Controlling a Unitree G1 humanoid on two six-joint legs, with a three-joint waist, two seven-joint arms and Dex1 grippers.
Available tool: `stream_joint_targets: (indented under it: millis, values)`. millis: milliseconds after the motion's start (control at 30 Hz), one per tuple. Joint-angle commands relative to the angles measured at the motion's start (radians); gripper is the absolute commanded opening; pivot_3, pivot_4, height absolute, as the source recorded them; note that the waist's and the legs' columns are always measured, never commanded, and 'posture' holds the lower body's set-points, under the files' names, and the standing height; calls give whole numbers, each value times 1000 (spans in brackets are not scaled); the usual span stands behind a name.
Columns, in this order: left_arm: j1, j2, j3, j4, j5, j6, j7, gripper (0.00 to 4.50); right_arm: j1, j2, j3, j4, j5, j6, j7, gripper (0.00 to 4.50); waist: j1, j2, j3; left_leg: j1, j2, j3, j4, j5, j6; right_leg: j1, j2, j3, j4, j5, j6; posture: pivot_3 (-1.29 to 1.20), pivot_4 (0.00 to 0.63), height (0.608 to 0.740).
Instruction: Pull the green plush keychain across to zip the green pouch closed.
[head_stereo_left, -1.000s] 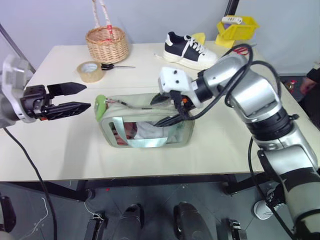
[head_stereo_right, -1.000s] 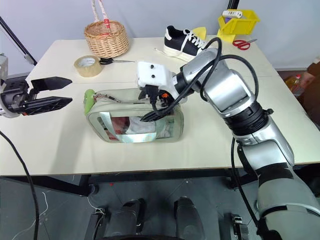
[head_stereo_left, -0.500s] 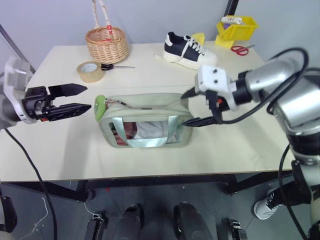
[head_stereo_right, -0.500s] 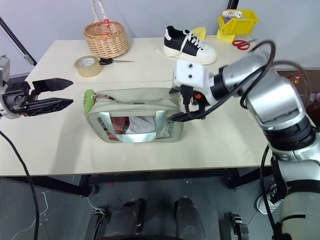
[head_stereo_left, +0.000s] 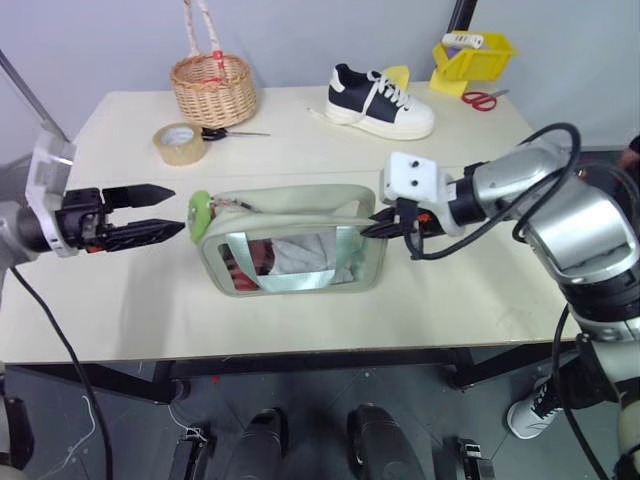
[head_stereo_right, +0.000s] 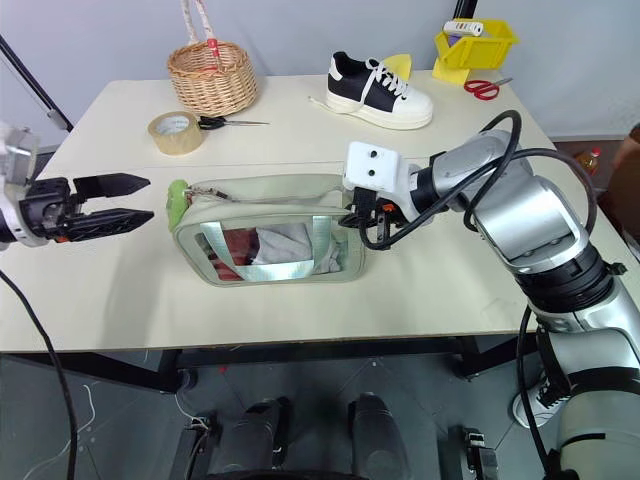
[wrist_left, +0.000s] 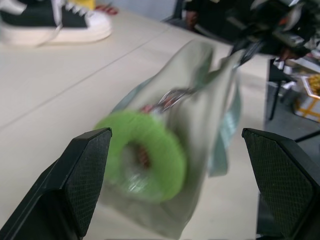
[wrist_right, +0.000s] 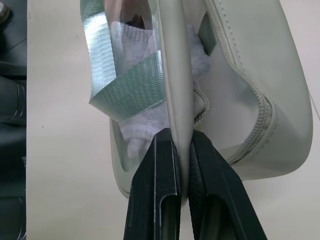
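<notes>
Careful: your right gripper (wrist_right: 182, 150) pinches the green pouch (head_stereo_left: 300, 205) thinly; your gaping, empty left gripper (head_stereo_left: 165, 212) may yank the green plush keychain (head_stereo_left: 201, 212) and free it.

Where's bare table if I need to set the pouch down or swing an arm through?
Bare: the front strip between the green pouch and the table edge, and the middle band between pouch and shoe. Crowded: back left by the basket, tape roll and scissors.
</notes>
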Motion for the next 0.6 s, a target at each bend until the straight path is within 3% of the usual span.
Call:
stream_joint_targets:
  millis: [33, 333, 433, 600]
  values:
    - [-40, -3, -4, 68, 31, -2, 36, 4500, -17, 8, -28, -21, 11, 15, -23, 16, 0, 0, 0, 0, 0, 0, 0, 0, 0, 0, 0, 0, 0, 0, 0, 0, 150, 695]
    - [-109, -117, -34, 185, 40, 87, 128, 4500, -17, 13, -30, -23, 23, 28, -38, 16, 1, 0, 0, 0, 0, 0, 1, 0, 0, 0, 0, 0, 0, 0, 0, 0, 150, 695]
    - [-143, -167, -42, 216, 56, 96, 178, 3613, -18, 12, -31, -23, 24, 33, -42, 0, 1, 0, 0, 0, 0, 0, 1, 0, 0, 0, 0, 0, 0, 0, 0, 0, 150, 695]
    - [-135, -173, -37, 196, 46, 111, 174, 1009, -26, 10, -34, -15, 24, 47, -51, 0, -2, -1, 0, 0, -1, 0, 0, 0, 0, 0, 0, 0, 0, 0, 0, 0, 150, 695]
